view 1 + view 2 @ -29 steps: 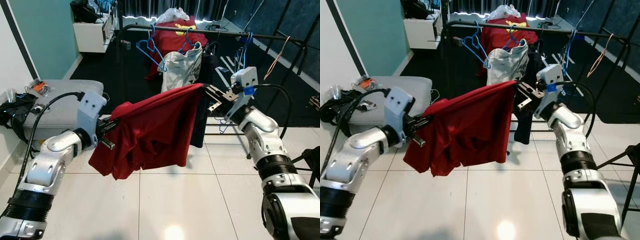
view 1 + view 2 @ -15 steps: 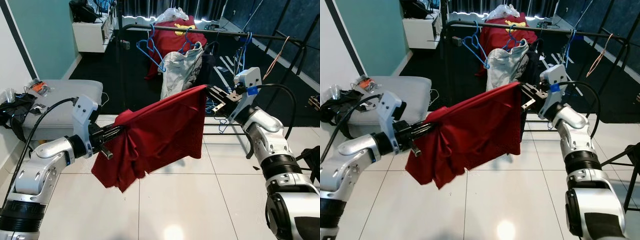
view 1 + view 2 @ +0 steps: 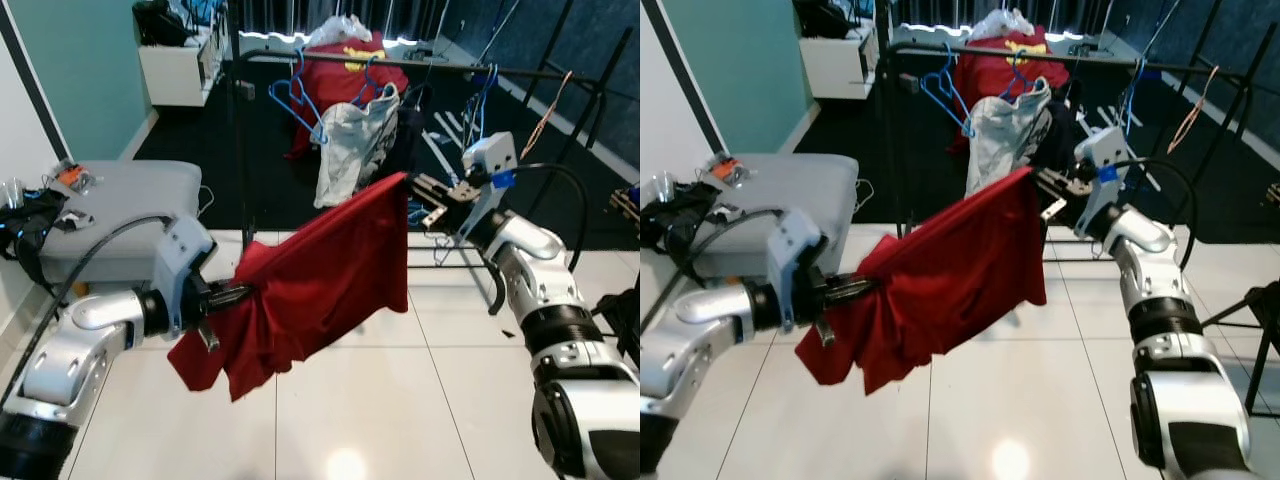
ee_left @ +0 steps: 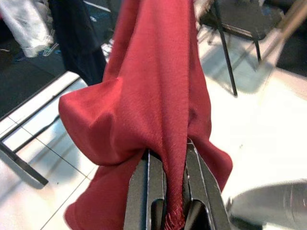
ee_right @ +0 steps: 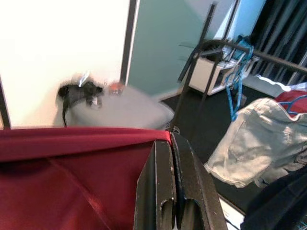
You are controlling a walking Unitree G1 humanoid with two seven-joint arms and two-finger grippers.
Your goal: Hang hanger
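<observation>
A black rack [image 3: 420, 68] stands beyond both tools, its top rail running across the far side of the room. Clothes hang from that rail, in front of a red shirt [image 3: 345, 75] with a yellow mark draped behind the rack: a pale garment [image 3: 350, 150] on a blue hanger [image 3: 300, 100], and a dark garment [image 3: 412, 130] just beside the right tool. More blue hangers [image 3: 480, 95] hang from the rail above the right tool.

A grey padded bench stands on the floor beyond the left tool, with black clutter [image 3: 30, 225] at its outer end.

A red cloth [image 3: 320, 275] is stretched in the air between the two tools, over white floor tiles [image 3: 400, 400]. Its long axis runs from the left tool, low and near the robot, up and away to the right tool, which is higher and close to the rack. The top edge is taut along that line; the rest sags below it, most heavily under the left tool.

The left tool [image 4: 167, 191] is closed on a bunched fold of the cloth, the fabric pinched between its black fingers [image 4: 144, 187]. The right tool [image 5: 173, 187] is closed on the cloth's upper corner, with its fingers pressed together and the hem running out sideways from them.
</observation>
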